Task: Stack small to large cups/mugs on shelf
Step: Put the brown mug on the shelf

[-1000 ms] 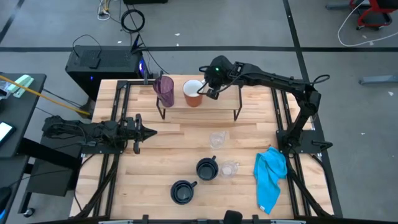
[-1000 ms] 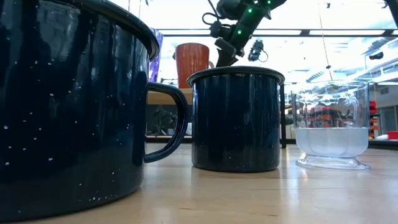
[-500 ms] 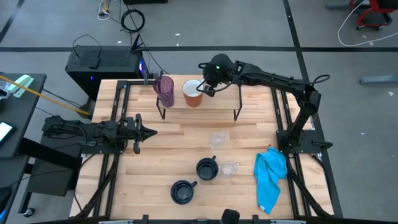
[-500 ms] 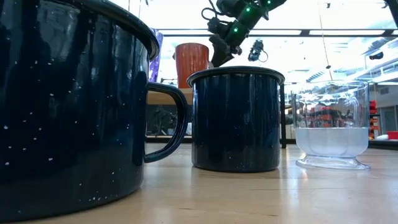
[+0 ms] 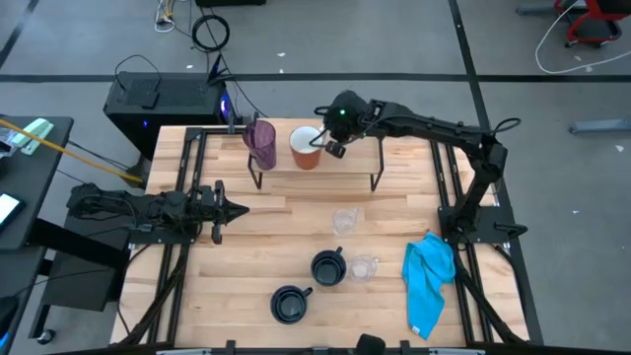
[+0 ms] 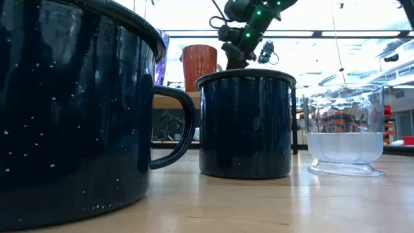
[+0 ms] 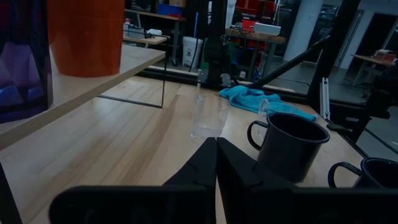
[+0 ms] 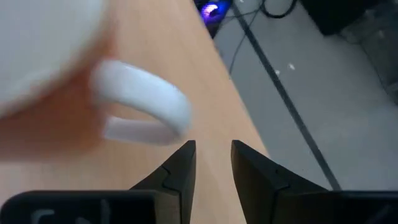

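Butcher-block tabletop [image 5: 296, 212] on grey workshop floor; shelf [image 5: 345, 158] at its 12 o'clock edge. Purple tumbler [image 5: 261, 144] and orange mug [image 5: 305, 147] already stand on the shelf, side by side, presumably as stack bases. Right gripper [image 8: 211, 163] hovers beside the mug handle [image 8: 146, 106], jaws slightly apart, holding nothing. Left gripper [image 7: 216, 163] waits at 9 o'clock, jaws together. Navy mugs [image 5: 326, 267] and glasses [image 5: 344, 219] sit toward 6 o'clock.

Bright blue cloth [image 5: 429, 281] lying crumpled near the right edge of the butcher-block worktop [image 5: 296, 212], black computer case [image 5: 163, 104] sitting on grey floor [image 5: 414, 39] beyond the far-left corner, coiled black cable [image 5: 210, 33] lying farther back.
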Controlling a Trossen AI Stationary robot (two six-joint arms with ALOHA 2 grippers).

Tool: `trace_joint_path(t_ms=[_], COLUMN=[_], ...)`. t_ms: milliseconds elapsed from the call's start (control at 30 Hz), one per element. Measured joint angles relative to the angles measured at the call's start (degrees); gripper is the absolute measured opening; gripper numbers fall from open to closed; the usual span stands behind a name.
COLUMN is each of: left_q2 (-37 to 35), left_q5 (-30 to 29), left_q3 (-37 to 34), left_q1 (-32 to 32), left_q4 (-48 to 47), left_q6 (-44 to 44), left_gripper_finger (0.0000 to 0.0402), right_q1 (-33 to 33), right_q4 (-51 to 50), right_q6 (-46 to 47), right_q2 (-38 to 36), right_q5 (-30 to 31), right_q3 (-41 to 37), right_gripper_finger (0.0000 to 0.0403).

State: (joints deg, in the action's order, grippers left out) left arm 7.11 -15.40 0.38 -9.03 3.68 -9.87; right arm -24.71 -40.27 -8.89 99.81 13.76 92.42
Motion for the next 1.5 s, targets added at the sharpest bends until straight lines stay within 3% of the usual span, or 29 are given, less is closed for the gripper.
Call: trace_joint_path(t_ms=[1267,1500], left_q2=[0.0,0.0], left_q5=[0.0,0.01], left_q3=[-0.02,0.0], left_q1=[-0.01,0.0], left_q4=[0.29,0.25], left_q6=[-0.04,-0.27], left_gripper_finger=[0.0018,0.0017], right_q1=[1.22,1.22], right_q4=[9.39,4.01], right_q6=[-1.37,-1.77], right_q2=[2.23,1.77], right_q5=[0.79,0.77], right_q3=[-0.07,0.0], right_gripper_finger=[0.01,0.01])
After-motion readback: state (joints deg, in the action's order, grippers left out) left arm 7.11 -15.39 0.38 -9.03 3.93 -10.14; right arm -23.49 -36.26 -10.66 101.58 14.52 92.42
